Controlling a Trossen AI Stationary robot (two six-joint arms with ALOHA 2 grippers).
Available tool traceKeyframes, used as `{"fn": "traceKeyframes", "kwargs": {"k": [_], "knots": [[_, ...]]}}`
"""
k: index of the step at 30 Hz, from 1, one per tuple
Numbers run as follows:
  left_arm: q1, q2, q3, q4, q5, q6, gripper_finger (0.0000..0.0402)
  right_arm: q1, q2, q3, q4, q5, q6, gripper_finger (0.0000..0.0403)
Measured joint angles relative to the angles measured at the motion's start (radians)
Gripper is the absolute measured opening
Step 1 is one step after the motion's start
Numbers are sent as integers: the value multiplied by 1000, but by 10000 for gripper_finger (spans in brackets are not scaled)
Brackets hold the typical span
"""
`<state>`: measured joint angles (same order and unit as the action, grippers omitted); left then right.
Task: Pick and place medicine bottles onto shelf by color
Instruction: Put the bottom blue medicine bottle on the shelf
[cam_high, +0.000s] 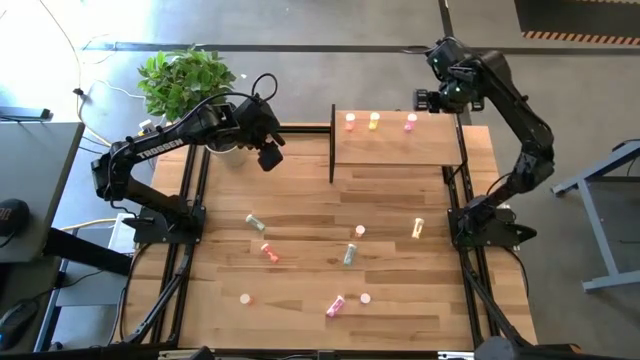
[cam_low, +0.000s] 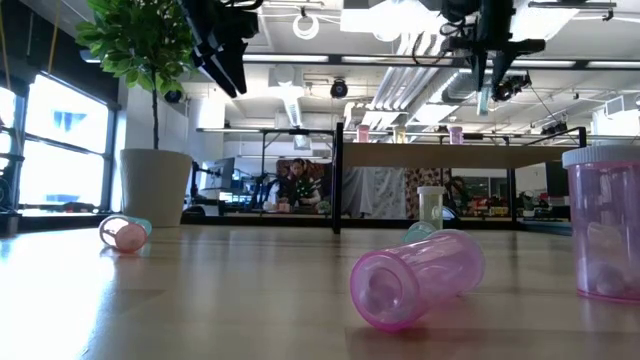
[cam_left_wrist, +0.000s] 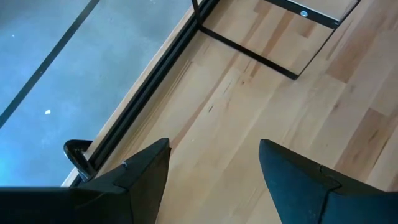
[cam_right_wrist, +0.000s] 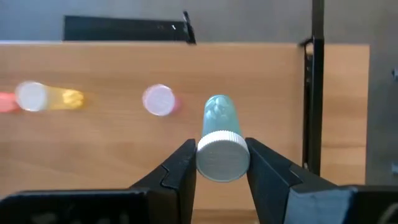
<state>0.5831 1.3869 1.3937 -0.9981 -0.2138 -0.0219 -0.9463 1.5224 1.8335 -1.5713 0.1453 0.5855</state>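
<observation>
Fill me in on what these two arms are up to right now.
The right gripper holds a pale green white-capped medicine bottle in its jaws above the light-wood raised shelf, where an orange-red bottle, a yellow bottle and a pink bottle already stand. The left gripper hangs open over the striped wooden table, holding nothing. More bottles lie scattered there.

Three bottles (cam_high: 374, 121) on shelf (cam_high: 400, 150) (upright)

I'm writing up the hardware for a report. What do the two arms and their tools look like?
Both are dark, jointed arms on black bases bolted to the table's black side rails. The left arm carries pale lettering along its forearm and a looping black cable near the wrist. The right arm looks plain. Each tool, left tool and right tool, has two dark wedge-shaped fingers.
</observation>
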Motion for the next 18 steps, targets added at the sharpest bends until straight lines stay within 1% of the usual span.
{"fn": "traceKeyframes", "kwargs": {"k": [3,6,8,12,18], "knots": [[0,0,0,0,0,0,239,-9,-30,-70,0,-24,-8,108],[0,0,0,0,0,0,239,-10,-60,-153,-2,-27,1,108],[0,0,0,0,0,0,239,-24,-75,-186,-2,-33,13,108],[0,0,0,1,0,0,239,-55,-72,-198,8,-48,18,108],[0,0,0,10,-1,0,239,-57,-46,-194,16,-44,43,108]]}}
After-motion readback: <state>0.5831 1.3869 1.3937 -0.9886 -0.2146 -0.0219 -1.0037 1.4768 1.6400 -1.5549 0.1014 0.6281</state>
